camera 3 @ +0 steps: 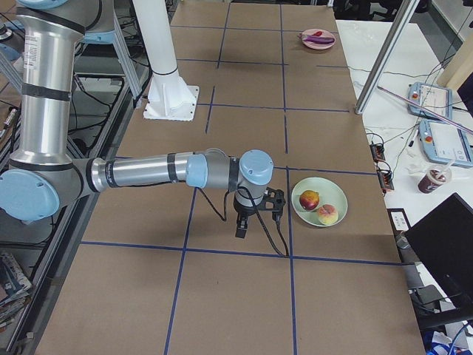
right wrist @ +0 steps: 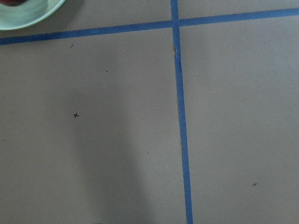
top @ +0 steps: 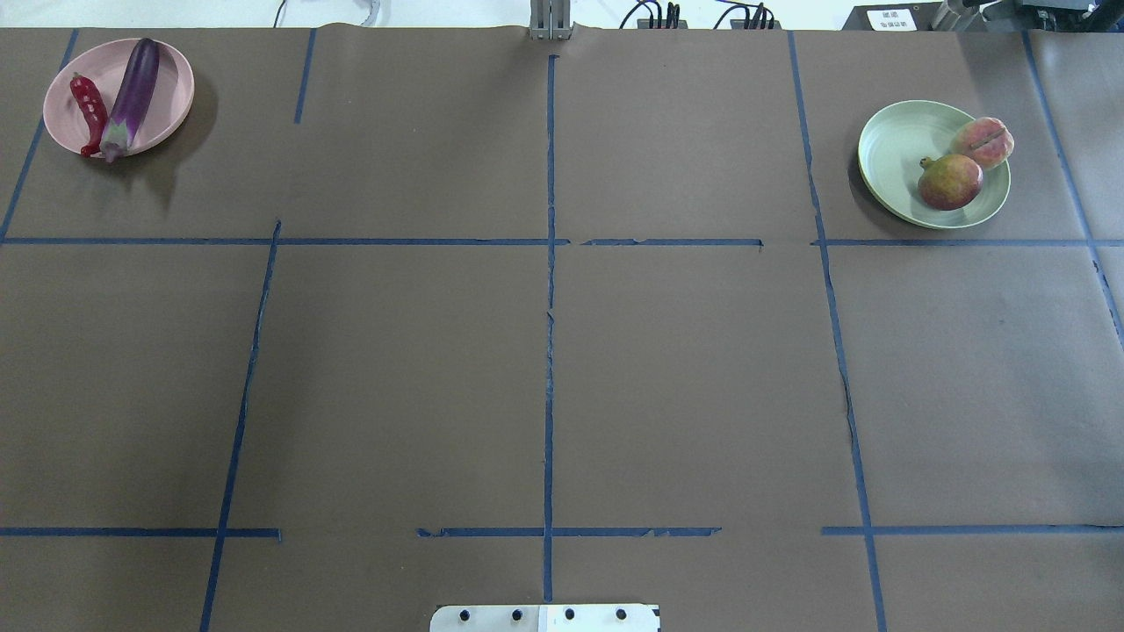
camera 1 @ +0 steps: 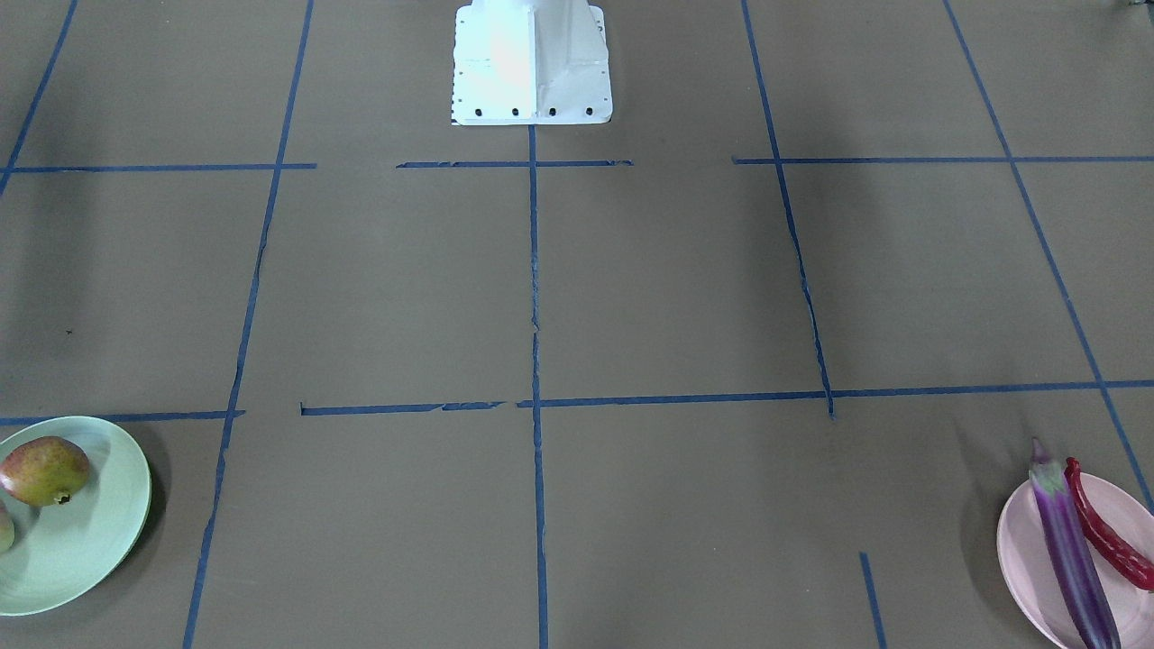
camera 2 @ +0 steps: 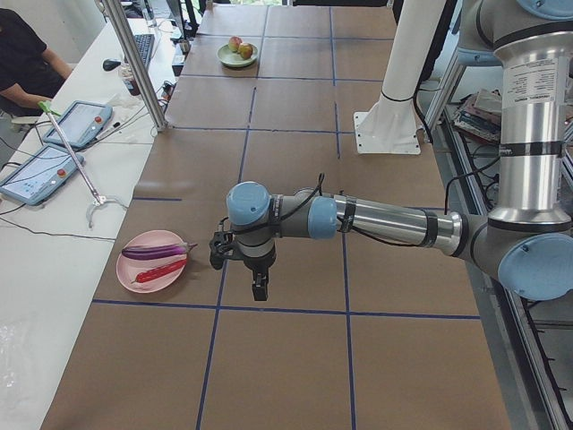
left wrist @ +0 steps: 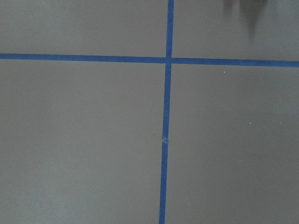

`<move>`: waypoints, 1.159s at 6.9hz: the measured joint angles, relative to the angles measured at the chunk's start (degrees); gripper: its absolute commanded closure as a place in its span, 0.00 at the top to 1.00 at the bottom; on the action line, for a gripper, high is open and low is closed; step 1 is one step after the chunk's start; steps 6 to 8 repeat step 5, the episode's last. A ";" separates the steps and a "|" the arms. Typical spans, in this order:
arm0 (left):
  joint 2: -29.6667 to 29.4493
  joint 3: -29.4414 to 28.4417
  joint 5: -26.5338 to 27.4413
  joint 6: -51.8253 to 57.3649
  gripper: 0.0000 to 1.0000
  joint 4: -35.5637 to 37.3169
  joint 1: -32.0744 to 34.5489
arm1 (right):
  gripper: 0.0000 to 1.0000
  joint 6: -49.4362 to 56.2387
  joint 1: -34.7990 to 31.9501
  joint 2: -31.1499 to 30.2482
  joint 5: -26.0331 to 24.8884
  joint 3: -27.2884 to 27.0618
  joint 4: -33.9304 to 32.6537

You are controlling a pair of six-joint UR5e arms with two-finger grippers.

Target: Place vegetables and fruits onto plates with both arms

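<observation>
The purple eggplant (top: 133, 92) and the red chili pepper (top: 90, 110) lie side by side on the pink plate (top: 171, 79) at the far left. The pomegranate-like fruit (top: 950, 181) and the yellow-pink fruit (top: 983, 142) sit on the green plate (top: 896, 140) at the far right. My left gripper (camera 2: 260, 287) hangs above the bare table beside the pink plate (camera 2: 134, 264). My right gripper (camera 3: 242, 229) hangs above the table beside the green plate (camera 3: 319, 218). Both show only in the side views, so I cannot tell whether they are open or shut.
The brown table is marked with blue tape lines (top: 550, 307). The white robot base (camera 1: 532, 63) stands at its near edge. A side bench holds tablets (camera 2: 40, 170), with a person (camera 2: 22, 54) beside it. The green plate's rim (right wrist: 28, 11) shows in the right wrist view.
</observation>
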State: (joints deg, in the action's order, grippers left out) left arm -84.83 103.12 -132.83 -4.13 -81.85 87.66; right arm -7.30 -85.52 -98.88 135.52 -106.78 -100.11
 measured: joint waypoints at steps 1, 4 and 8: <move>0.45 -0.15 -0.09 0.00 1.00 0.01 -0.02 | 1.00 -0.04 0.00 0.05 -0.07 0.15 0.46; 0.92 -0.72 0.06 0.00 1.00 0.06 -0.06 | 1.00 -0.11 0.01 0.08 0.13 0.02 0.95; 0.93 -0.99 0.15 0.00 1.00 0.09 -0.07 | 1.00 -0.08 0.01 0.09 0.10 -0.06 0.96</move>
